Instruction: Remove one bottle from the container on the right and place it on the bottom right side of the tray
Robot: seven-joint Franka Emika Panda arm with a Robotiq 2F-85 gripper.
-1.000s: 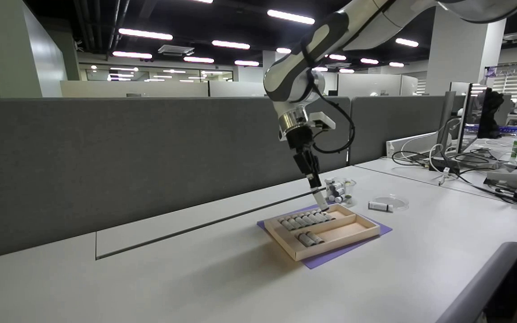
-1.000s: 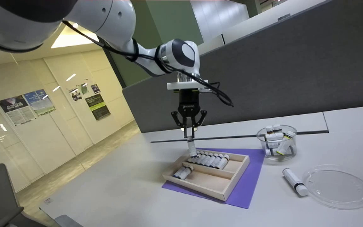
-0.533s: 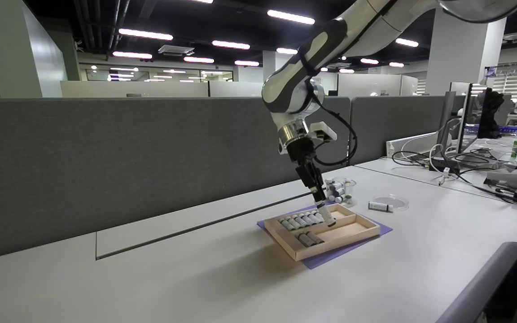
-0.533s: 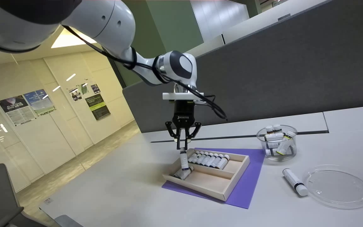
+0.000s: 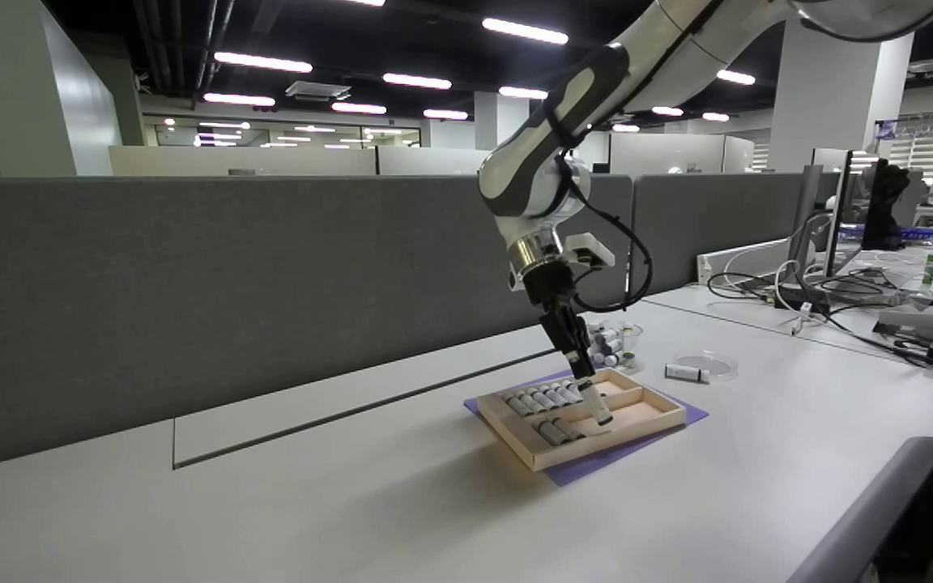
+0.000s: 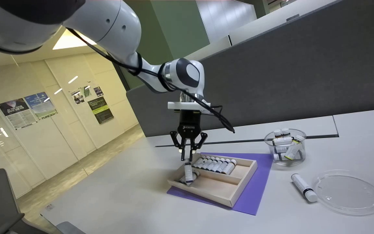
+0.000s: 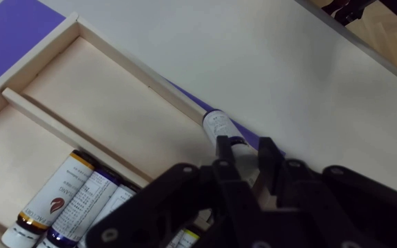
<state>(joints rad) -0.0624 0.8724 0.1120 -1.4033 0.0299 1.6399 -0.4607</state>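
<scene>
A white-labelled bottle hanging base-down over the wooden tray, gripped by its cap

The pincer is narrowed on the white cap, the bottle tilted above the tray's nearer compartment, where a pair of bottles lies; I can't tell whether its base touches anything. A row of bottles lies in the farther compartment. Over on the counter, the clear round container holds more bottles, and near it a loose bottle lies just beside a shallow clear dish.

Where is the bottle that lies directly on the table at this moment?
In an exterior view, this bottle lies at lower right, between the tray and the clear round dish.
</scene>
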